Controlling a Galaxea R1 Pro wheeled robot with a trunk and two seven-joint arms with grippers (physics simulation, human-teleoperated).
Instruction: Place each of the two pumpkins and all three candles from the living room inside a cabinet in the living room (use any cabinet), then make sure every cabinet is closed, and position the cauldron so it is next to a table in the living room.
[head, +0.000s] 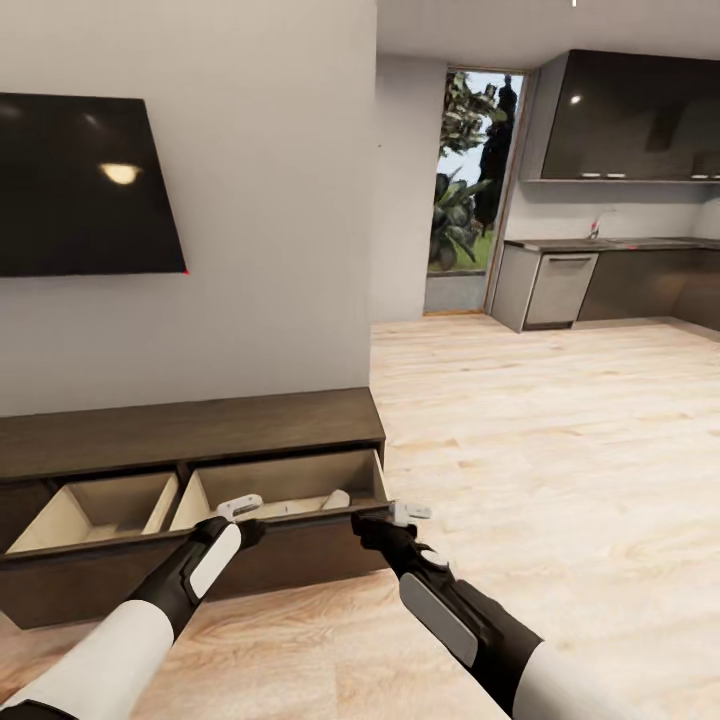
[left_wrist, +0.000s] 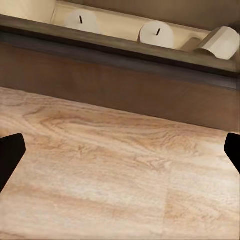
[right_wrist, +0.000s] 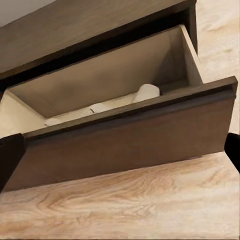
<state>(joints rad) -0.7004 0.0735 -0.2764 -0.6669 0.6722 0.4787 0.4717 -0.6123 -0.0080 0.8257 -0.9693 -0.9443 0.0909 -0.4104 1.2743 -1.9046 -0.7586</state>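
now both grippers sit at the front of the open right drawer (head: 285, 500) of the cabinet (head: 190, 430), left gripper (head: 240, 507) and right gripper (head: 410, 513) released and empty, fingertips spread wide at the wrist-view edges, so the step looks like pushing this drawer shut; best to press flat on the drawer front (right_wrist: 135, 145) with both, evenly, so it slides straight. inside it lie candles (left_wrist: 156, 34), three visible in the left wrist view, one tipped on its side (left_wrist: 220, 42). left drawer (head: 95, 510) is also open, looks empty; pumpkins and cauldron aren't visible.
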